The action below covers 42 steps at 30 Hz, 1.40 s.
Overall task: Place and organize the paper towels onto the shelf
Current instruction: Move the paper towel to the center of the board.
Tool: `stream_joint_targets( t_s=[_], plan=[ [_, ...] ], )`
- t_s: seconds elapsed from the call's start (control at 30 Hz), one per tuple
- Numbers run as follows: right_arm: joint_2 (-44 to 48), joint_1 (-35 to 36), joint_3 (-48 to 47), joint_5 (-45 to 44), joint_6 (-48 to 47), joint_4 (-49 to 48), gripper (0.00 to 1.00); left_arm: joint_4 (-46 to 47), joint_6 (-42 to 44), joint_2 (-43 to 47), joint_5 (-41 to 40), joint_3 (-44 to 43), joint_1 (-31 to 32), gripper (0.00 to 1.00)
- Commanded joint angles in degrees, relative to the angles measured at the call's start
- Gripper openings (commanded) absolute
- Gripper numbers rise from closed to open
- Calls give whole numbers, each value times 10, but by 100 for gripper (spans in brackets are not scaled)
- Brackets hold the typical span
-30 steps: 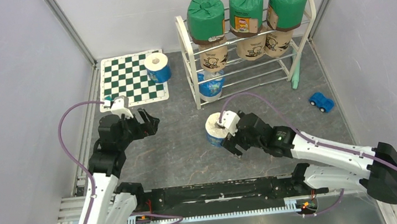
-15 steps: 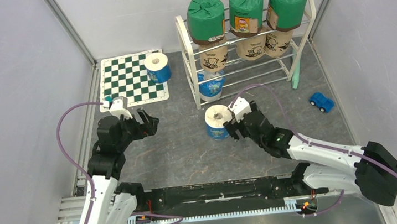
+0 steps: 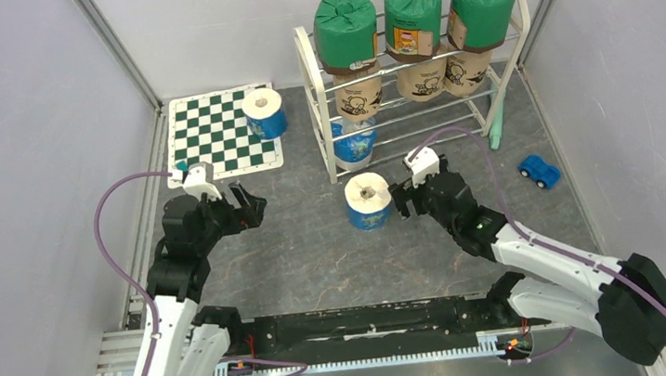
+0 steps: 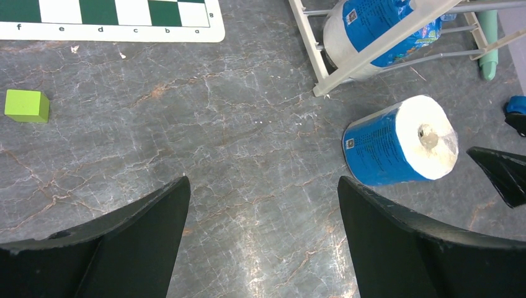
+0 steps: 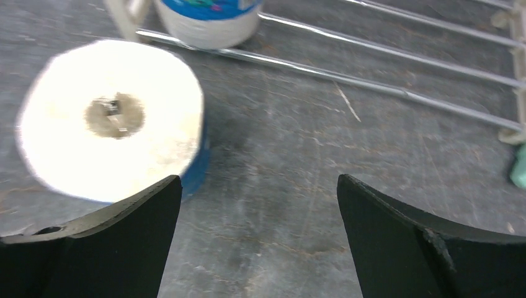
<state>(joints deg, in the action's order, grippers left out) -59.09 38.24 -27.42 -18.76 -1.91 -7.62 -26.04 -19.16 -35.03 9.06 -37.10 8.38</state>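
1. Treat the step in hand as pickup of the loose blue-wrapped roll (image 3: 369,201). Find it upright on the tabletop (image 3: 308,256), just in front of the shelf (image 3: 305,60).
2. Read the right hand (image 3: 399,202) as spread fully wide and holding nothing, set just beside the right flank of that roll. In the right wrist view, note the roll off toward the left finger, not between the fingers.
3. Read the left hand (image 3: 250,203) as wide apart and empty, well apart from the loose roll, near the chessboard mat (image 3: 212,135).
4. Check shelf loading:
   - three green-wrapped rolls (image 3: 412,7) on the top tier
   - three tan rolls (image 3: 418,76) on the tier below
   - one shelved blue-wrapped roll (image 3: 353,144) at the left end of the bottom tier
   - one more blue-wrapped roll on the mat (image 3: 264,113), awaiting pickup
5. Next move, as a judgement: shift the right hand left until the loose roll sits between the fingers. Then close on the wrap, lift, and set the roll beside the shelved blue-wrapped roll. Allow for tight clearance under the rods above.
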Motion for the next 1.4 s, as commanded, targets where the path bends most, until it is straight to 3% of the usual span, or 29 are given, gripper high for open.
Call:
stream_joint_targets(
  t_s=[0.0, 0.1, 0.27, 0.53, 0.83, 1.07, 1.37],
  plan=[
    [40, 2, -13, 123, 26, 28, 98, 18, 18, 1, -8, 1, 1, 95],
    [52, 28, 3, 133, 74, 16, 98, 19, 17, -3, -7, 0, 2, 94],
    [31, 85, -8, 72, 105, -7, 98, 19, 17, -7, -4, -1, 1, 94],
    [-54, 101, -57, 14, 141, 10, 98, 18, 18, -4, -6, 1, 1, 95],
    [-96, 112, -83, 59, 117, -14, 98, 18, 18, -5, -4, 1, 1, 94],
    [-127, 112, -84, -12, 125, -24, 98, 18, 18, -6, -3, 1, 1, 94],
    [-150, 112, -38, 22, 81, -142, 98, 18, 18, -4, -2, 2, 2, 94]
  ],
)
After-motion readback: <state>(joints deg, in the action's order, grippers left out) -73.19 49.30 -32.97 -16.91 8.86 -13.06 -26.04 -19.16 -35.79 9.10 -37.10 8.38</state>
